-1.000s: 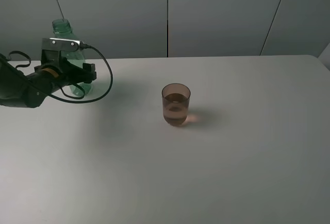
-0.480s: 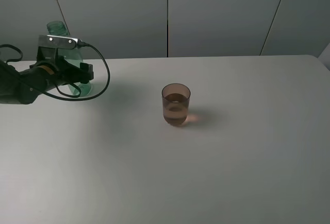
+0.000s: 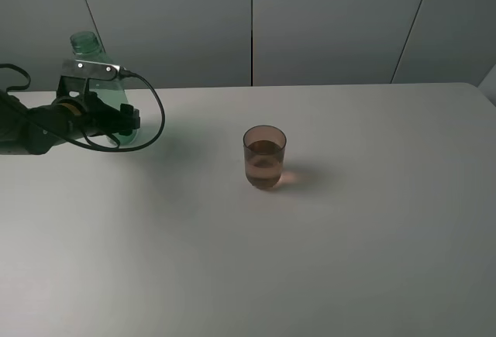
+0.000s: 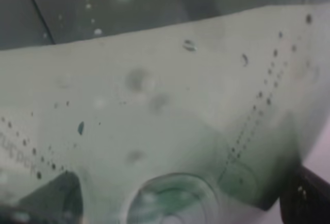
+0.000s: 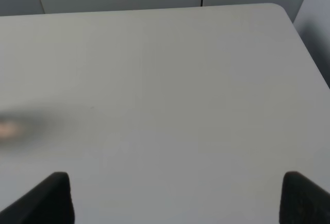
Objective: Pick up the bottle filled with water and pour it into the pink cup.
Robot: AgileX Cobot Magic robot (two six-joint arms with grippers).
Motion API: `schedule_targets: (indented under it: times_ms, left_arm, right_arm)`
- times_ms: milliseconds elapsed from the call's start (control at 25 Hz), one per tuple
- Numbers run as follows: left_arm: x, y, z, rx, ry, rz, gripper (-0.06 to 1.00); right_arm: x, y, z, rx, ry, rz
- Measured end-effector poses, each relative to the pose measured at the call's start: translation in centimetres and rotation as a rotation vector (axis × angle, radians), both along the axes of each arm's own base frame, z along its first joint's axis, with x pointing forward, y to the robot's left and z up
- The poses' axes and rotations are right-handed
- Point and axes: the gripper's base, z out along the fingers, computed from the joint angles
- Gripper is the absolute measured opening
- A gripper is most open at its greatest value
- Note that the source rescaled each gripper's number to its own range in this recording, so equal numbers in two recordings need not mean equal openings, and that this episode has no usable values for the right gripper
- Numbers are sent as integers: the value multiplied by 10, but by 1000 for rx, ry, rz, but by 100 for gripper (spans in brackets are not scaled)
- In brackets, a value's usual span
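The left arm reaches in low from the side, its wrist roughly level, and the left gripper (image 3: pixel 116 120) is closed around the bottle (image 3: pixel 91 50). The right gripper (image 5: pixel 172 195) shows only two dark fingertips (image 5: pixel 51 195) spread wide apart, holding nothing.

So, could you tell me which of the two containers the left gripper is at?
The green bottle at the table's far left; the left gripper is around it, while the pink cup stands alone mid-table.

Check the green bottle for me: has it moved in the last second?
Yes. The green bottle has shifted left, away from the pink cup, which stayed put. The left gripper is closed around it near the table's far-left edge.
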Motion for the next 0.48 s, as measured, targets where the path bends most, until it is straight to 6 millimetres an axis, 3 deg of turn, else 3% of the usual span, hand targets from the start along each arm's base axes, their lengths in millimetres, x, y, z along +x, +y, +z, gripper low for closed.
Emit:
schedule_targets:
  times_ms: [320, 480]
  left_arm:
    - [-5, 0, -8, 21, 106, -12, 100]
    - [-11, 1, 0, 21, 137, -14, 100]
  right_arm:
    - [0, 0, 0, 0, 0, 0]
    - [0, 0, 0, 0, 0, 0]
